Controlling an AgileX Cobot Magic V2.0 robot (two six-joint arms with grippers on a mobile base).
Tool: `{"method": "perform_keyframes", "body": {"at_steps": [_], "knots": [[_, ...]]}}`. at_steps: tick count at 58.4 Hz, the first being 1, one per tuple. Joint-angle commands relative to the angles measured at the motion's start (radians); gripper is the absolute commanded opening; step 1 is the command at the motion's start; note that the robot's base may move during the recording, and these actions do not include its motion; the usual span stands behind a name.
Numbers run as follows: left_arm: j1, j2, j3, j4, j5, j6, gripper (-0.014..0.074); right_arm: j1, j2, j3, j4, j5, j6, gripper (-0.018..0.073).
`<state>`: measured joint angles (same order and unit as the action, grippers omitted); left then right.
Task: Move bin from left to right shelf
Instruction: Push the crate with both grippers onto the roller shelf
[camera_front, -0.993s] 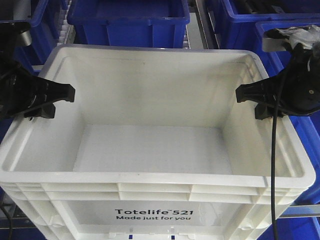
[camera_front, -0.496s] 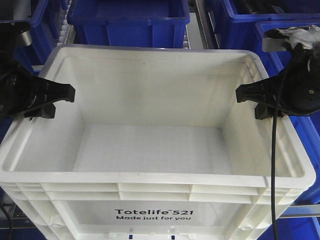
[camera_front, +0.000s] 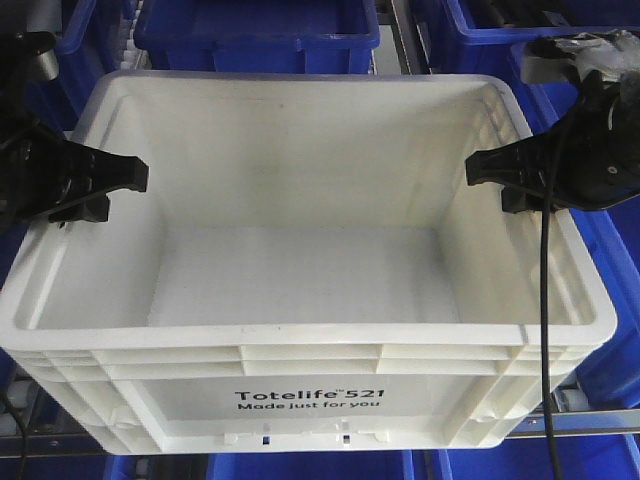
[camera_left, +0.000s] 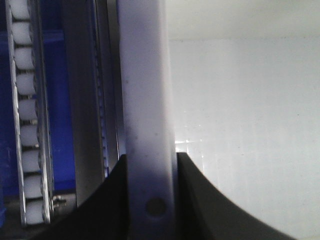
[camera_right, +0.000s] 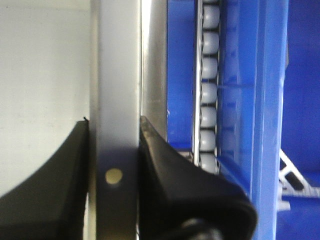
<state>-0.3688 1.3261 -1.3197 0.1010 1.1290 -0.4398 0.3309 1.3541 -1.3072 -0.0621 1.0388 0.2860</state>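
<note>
Bin (camera_front: 300, 270), white and open-topped, held between both pincers, one on each short side. Left pincer (camera_front: 95, 185) clamped over the rim of the left wall, one finger inside the bin and the other outside. Seen from the left wrist, black fingers (camera_left: 200, 200) pressed against both faces of the white wall (camera_left: 147, 125), no gap showing on either side. Just outside that pincer, a metal rail (camera_left: 85, 110) and a track of white rollers (camera_left: 27, 115), with blue plastic beyond. Right pincer (camera_front: 510, 180) closed the same way over the rim of the right wall. From the right wrist, fingers (camera_right: 170, 170) tight against the wall (camera_right: 117, 100) on both faces, a small round mark on the wall between them. Outside that pincer, another roller track (camera_right: 209, 90) and the side of a blue crate (camera_right: 250, 100). Black lettering "Totelife 521 Made just for you" (camera_front: 308, 400) on the near long side, facing the camera. More blue crates (camera_front: 255, 35) behind the bin, past both pincers. Black cable (camera_front: 545, 300) hanging from the right arm down across the bin's near right corner.
</note>
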Motion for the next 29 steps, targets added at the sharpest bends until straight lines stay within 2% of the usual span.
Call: {"method": "perform_keyframes", "body": {"at_steps": [1, 7, 17, 29], "knots": [[0.0, -0.029, -0.037, 0.013, -0.12, 0.008, -0.0006, -0.004, -0.015, -0.037, -0.058, -0.154, -0.012, 0.0], [0.0, -0.011, -0.037, 0.053, -0.145, 0.002, -0.0006, -0.004, 0.017, -0.037, -0.076, -0.18, -0.008, 0.0], [0.0, 0.027, -0.037, 0.137, -0.163, -0.094, -0.0006, -0.004, 0.07, -0.037, -0.109, -0.243, -0.008, 0.0004], [0.0, 0.091, -0.037, 0.175, -0.183, -0.104, -0.0006, -0.004, 0.117, -0.037, -0.116, -0.32, 0.035, 0.0014]]}}
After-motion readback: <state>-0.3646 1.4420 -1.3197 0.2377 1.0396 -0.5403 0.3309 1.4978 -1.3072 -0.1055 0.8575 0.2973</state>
